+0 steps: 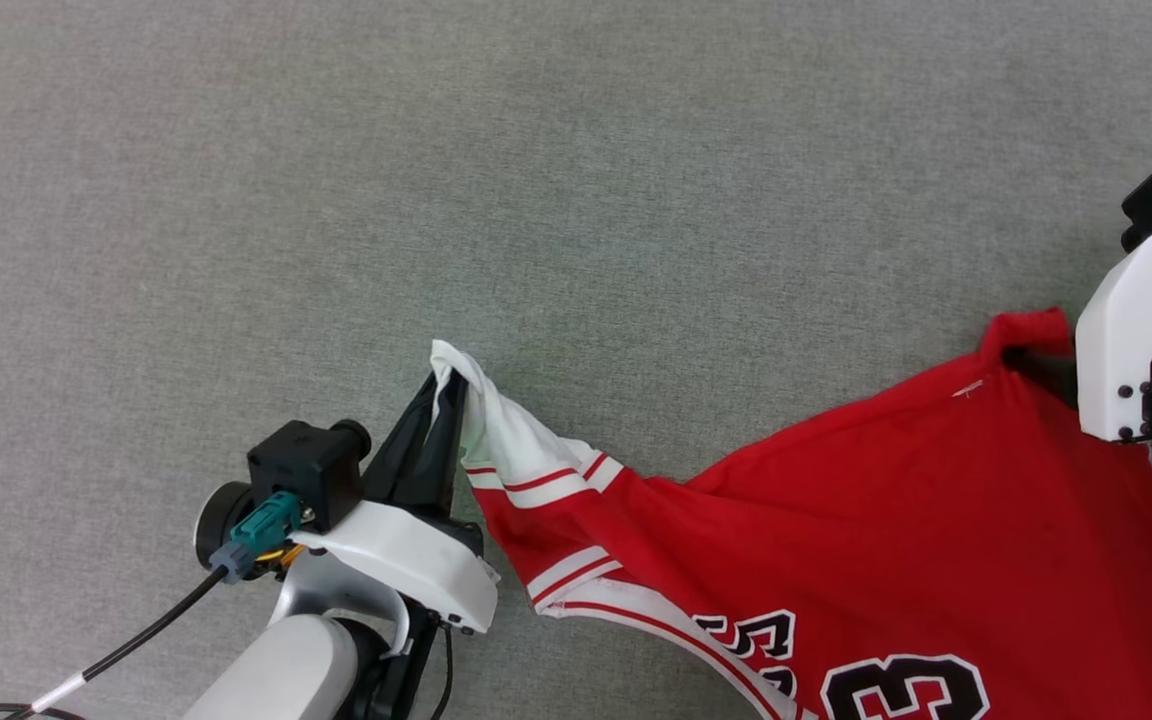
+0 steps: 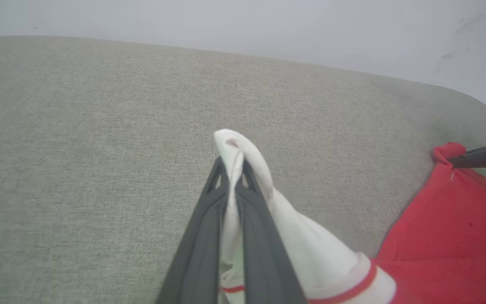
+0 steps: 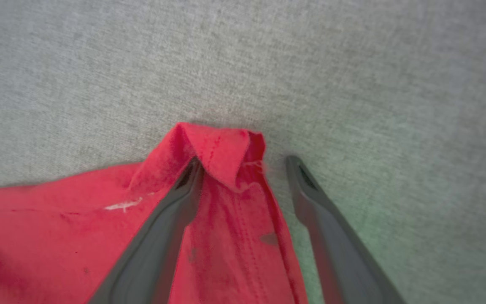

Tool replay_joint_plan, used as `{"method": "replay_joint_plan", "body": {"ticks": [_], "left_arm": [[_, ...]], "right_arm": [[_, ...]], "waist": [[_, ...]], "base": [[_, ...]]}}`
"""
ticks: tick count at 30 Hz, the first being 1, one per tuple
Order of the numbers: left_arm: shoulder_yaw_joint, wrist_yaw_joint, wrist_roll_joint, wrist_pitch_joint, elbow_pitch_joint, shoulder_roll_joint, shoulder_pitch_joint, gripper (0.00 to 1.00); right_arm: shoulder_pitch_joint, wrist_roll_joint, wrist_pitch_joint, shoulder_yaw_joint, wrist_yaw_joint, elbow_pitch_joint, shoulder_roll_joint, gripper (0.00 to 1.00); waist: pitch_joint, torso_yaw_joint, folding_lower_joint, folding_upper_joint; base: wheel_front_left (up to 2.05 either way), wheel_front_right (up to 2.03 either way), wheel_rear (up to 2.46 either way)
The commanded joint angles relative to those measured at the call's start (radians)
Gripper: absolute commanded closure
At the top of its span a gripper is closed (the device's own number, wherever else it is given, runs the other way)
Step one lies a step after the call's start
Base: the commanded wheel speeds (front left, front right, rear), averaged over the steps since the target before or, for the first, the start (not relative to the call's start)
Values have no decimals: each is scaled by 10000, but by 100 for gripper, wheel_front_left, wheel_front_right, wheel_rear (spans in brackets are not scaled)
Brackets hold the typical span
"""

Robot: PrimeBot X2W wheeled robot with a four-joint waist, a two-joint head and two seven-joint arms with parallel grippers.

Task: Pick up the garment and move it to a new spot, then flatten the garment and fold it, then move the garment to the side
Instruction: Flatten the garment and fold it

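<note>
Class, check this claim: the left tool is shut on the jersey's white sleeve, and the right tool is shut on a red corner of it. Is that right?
Not quite. The right tool is open: in the right wrist view its fingers stand wide apart at the red corner. The left tool is indeed shut on the white sleeve of the jersey.

The head view looks steeply down on the grey surface. The left wrist view skims low across it toward a pale wall. The right wrist view, blurred, seems nearest. All three share the garment.
</note>
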Motion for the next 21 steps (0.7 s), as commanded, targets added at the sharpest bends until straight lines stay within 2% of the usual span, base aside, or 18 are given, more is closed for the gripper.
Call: {"method": "replay_joint_plan", "body": {"ticks": [1,2,7,12,18,21], "left_arm": [[-21,-78,-47,-65,134,-39,-151,100],[-25,-88,-59,-98,214,-58,-159,100],[69,-109,-266,-240,485,-86,170,100],[455,-184,-468,-319,621,215,24,100],[1181,-458,-881,-261,1091,624,-683,100],[1545,-742,-1127,-132,1591,776,-1490,100]], "right_arm": [[392,63,139,371,-4,638,221,73],[444,87,128,432,-4,768,254,100],[284,122,-294,573,-2,777,145,100],[-113,-136,-1307,521,-4,422,-1,100],[-593,-531,-2561,405,-4,493,275,100],[-976,-730,-3129,176,-5,761,477,100]], "waist": [[3,113,-1,0],[-48,131,-1,0],[-431,-9,-1,0],[-1011,-400,-1,0],[-1595,-929,-1,0],[-1820,-1164,-1,0]], "base": [[0,0,0],[0,0,0],[0,0,0],[0,0,0],[0,0,0],[0,0,0]]}}
